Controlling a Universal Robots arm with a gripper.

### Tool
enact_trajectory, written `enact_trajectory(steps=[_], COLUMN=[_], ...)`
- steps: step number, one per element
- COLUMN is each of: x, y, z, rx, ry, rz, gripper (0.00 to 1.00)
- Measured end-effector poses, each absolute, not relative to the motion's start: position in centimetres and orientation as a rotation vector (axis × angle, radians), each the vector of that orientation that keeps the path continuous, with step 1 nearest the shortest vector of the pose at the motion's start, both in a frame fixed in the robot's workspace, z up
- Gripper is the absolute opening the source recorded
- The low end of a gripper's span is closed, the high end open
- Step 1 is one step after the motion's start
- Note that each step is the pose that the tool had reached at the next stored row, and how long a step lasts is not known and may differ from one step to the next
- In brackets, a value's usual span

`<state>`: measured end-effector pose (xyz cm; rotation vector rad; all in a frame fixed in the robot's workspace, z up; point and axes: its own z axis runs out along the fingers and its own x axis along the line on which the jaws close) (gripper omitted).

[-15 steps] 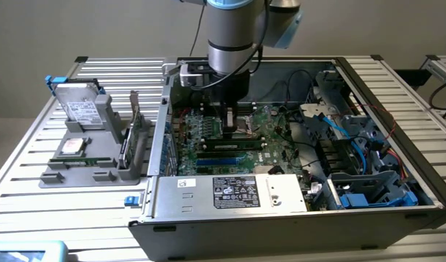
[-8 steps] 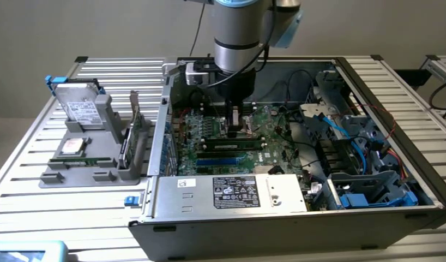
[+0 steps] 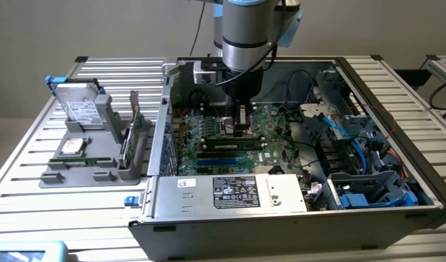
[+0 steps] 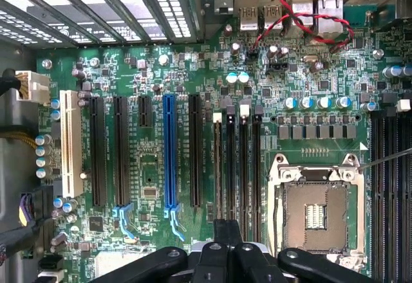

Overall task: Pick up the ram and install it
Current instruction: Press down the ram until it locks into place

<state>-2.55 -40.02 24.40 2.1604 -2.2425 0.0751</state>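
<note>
Slatted aluminium table (image 3: 34,180) carrying an open desktop computer case (image 3: 281,224), side panel off. The Universal Robots arm (image 3: 245,33) comes down from above into the case's far half. Green motherboard (image 4: 148,186) is exposed: a white slot, a row of black expansion slots, one blue slot (image 4: 168,148), then four narrow memory slots (image 4: 236,167) beside the bare CPU socket (image 4: 315,212). Red and black twisted wires (image 4: 302,19) loop near the rear ports. Outside the case, on the exterior view's left, a grey fixture (image 3: 70,177) stands on the table. A silver hard drive (image 3: 81,106) stands upright at its far end, and a green expansion card (image 3: 136,131) stands on edge along the side nearest the case. The ram (image 3: 81,161) lies flat along the fixture's near part, a slim green stick, well apart from the arm. The gripper (image 3: 241,131) hangs over the memory slots, fingers clenched together with nothing visible between them; in the wrist view the gripper (image 4: 225,231) has its black fingers (image 4: 254,257) meeting at the middle. Just below it, in the exterior view, a dark strip with a green edge (image 3: 234,146) runs along the memory slots; cannot tell whether that is a seated module or a bare slot.
</note>
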Motion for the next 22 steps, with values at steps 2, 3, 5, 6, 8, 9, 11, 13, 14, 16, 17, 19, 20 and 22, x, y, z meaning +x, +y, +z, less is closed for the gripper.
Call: enact_trajectory(steps=[2,3,5,6,8,9,11,13,14,16,17,19,20,22], x=[-2.42,-2.42,-2.42,-2.42,-2.41,-2.41,-2.41,-2.42,-2.41,-2.41,-2.4,-2.39,-2.4,-2.39], y=[-40.03,-40.03,-40.04,-40.04,-40.04,-40.04,-40.04,-40.04,-40.04,-40.04,-40.04,-40.04,-40.04,-40.04], z=[24.41,24.41,24.42,24.42,24.42,24.42,24.42,24.42,24.41,24.42,24.42,24.43,24.42,24.42], rx=[2.16,2.16,2.16,2.16,2.16,2.16,2.16,2.16,2.16,2.16,2.16,2.148,2.135,2.107], ry=[-2.242,-2.242,-2.243,-2.242,-2.242,-2.242,-2.242,-2.242,-2.242,-2.242,-2.242,-2.253,-2.264,-2.29], rz=[0.075,0.075,0.075,0.075,0.075,0.075,0.075,0.075,0.075,0.075,0.075,0.074,0.074,0.074], gripper=[0.11,0.11,0.11,0.11,0.11,0.11,0.11,0.11,0.11,0.11,0.11,0.11,0.11,0.11])
